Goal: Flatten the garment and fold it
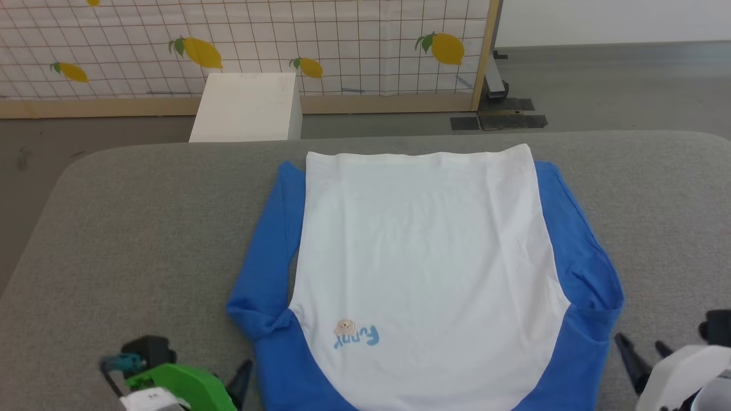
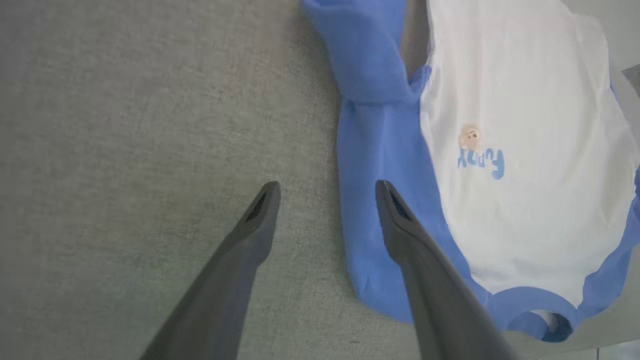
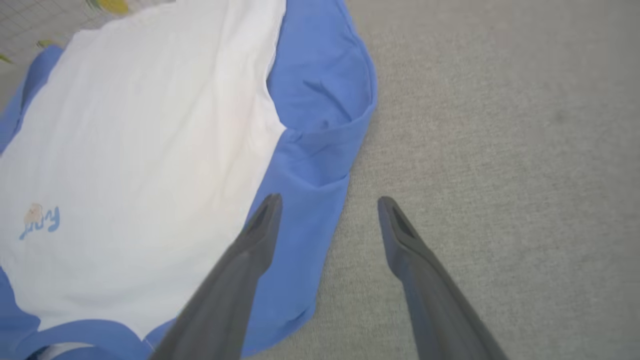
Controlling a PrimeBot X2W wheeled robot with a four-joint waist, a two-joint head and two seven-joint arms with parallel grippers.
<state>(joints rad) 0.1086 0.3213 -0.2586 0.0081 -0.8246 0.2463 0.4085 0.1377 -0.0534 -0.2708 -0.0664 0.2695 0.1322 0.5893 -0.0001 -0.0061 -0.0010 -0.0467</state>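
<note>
Our left gripper (image 2: 326,186) hangs with fingers apart and empty, one tip over a blue shoulder of the garment (image 2: 525,100), the other over the bare grey table (image 2: 125,150). Our right gripper (image 3: 327,200) mirrors it at the opposite shoulder, spread and holding nothing. The shirt lies face up mid-table, collar toward us, sleeves along its sides, hem far. We judge flattening nearly done and folding about to begin; next, each gripper must move away along the outside of a sleeve, still open. Beyond stand a white box (image 1: 248,105) and a lemon-print screen (image 1: 342,45).
</note>
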